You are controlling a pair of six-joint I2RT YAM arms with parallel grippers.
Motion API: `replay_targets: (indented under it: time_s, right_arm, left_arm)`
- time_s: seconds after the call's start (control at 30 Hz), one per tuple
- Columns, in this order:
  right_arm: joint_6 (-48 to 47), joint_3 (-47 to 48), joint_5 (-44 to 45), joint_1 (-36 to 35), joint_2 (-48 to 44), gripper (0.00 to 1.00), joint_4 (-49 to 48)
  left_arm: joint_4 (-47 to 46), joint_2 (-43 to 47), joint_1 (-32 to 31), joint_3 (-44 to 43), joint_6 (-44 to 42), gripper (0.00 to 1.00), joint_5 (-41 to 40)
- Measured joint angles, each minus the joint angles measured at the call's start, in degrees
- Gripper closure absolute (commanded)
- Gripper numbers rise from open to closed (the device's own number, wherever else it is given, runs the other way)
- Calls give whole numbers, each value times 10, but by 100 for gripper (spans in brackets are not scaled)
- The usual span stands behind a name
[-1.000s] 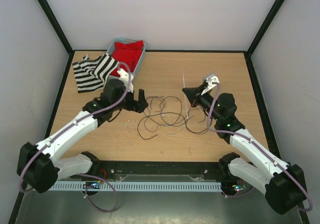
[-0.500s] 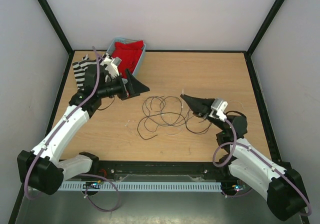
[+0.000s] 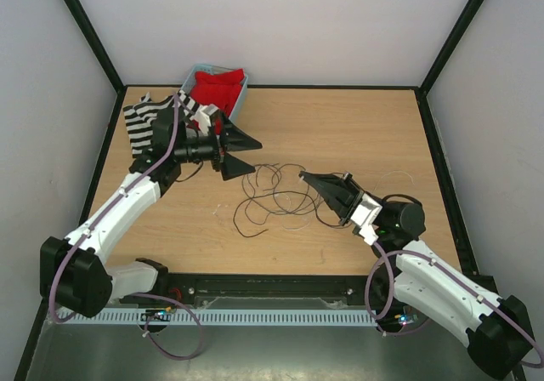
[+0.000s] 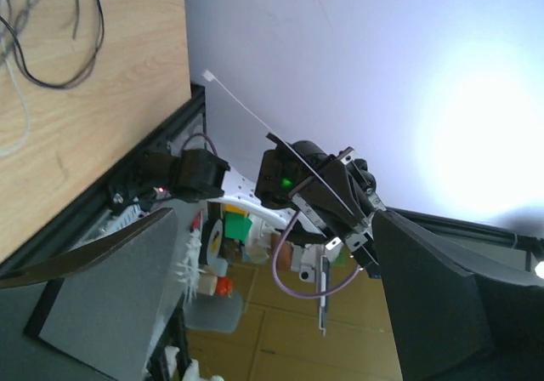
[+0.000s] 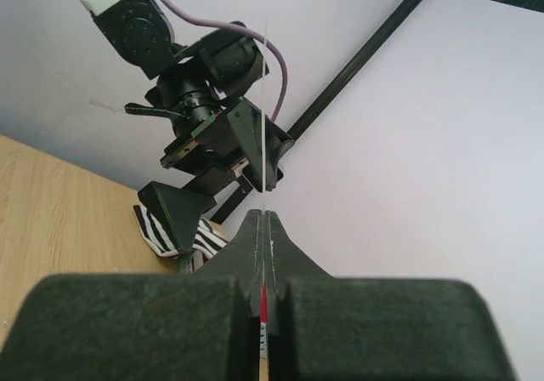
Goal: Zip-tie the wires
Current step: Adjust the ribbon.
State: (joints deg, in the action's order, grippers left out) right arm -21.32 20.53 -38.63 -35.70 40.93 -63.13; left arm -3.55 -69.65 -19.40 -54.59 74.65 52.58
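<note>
The wires (image 3: 272, 196) lie in dark loops on the wooden table between the two arms; their ends also show in the left wrist view (image 4: 59, 32). My right gripper (image 3: 308, 179) hangs just right of them, pointing left. It is shut (image 5: 264, 221) on the zip tie (image 5: 266, 117), a thin white strip sticking straight out past the fingertips. My left gripper (image 3: 251, 154) is raised above the wires' left side, turned towards the right gripper. It is open (image 4: 272, 215) and holds nothing. From it the zip tie (image 4: 242, 109) is seen slanting out of the right gripper.
A blue-grey bin (image 3: 241, 99) holding a red cloth (image 3: 219, 88) stands at the back left. A black-and-white striped cloth (image 3: 146, 126) lies beside it, behind the left arm. Black frame posts and white walls close in the table on three sides.
The left gripper has risen higher and turned to point right. The right gripper, still shut on the zip tie, has risen and turned to point left, so the two now face each other.
</note>
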Motion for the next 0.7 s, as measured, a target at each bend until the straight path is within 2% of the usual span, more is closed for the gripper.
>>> replay_targets:
  time_s: [0.37, 0.7]
  right_arm:
    - [-53, 3, -20, -34, 8, 100, 32]
    - [-76, 6, -39, -50, 21, 100, 36]
  left_arm:
    - [-42, -52, -66, -5, 79, 3, 10]
    - [-68, -73, -115, -5, 123, 10, 10]
